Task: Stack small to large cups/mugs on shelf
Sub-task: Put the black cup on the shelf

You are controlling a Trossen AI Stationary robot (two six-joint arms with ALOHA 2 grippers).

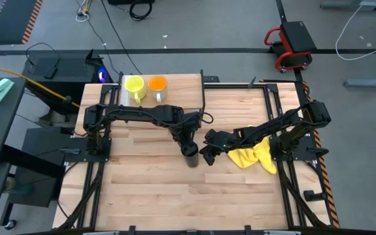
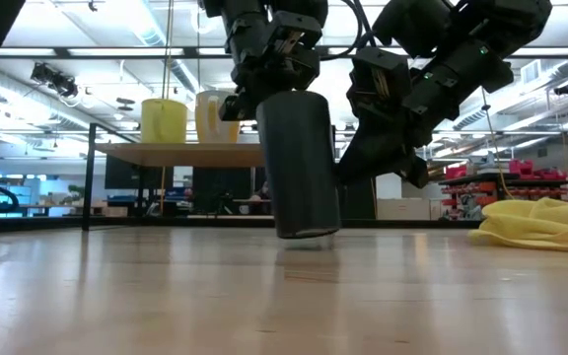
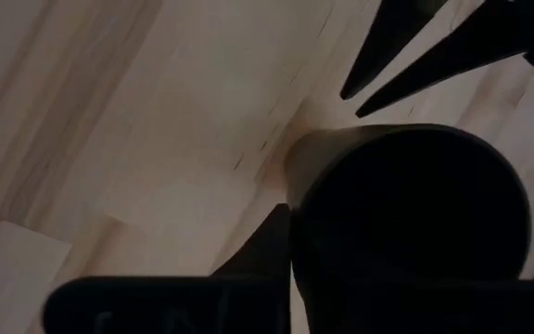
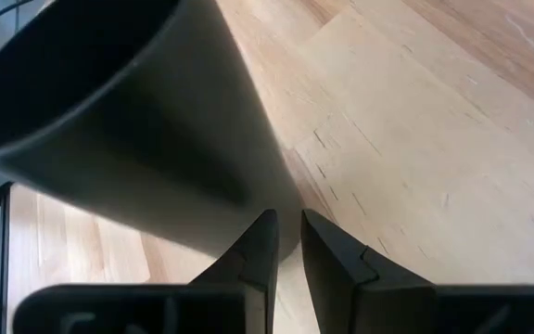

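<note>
**Black cup lifted at table centre; two mugs on shelf**

The left gripper (image 1: 187, 140) sits near the middle of the tabletop (image 1: 149, 196), its fingers clamped on the rim of the tall black cup (image 2: 302, 163). In the low view the cup hangs slightly tilted, its base just clear of the wood with a thin gap under it. The left wrist view shows the cup's dark open mouth (image 3: 415, 213) directly ahead of that arm's fingers.

The right gripper (image 1: 209, 151) is just beside the cup on the cloth side. Its two fingers (image 4: 260, 250) are nearly together with only a narrow slit between them, tips close to the cup's lower wall (image 4: 156, 139); whether they touch it cannot be told. They hold nothing.

The shelf (image 2: 180, 153) stands at the far edge of the table. The yellow mug (image 1: 134, 87) and the orange mug (image 1: 157, 86) stand on it side by side, upright.

A crumpled yellow cloth (image 1: 253, 155) lies on the tabletop beneath the right arm.
</note>
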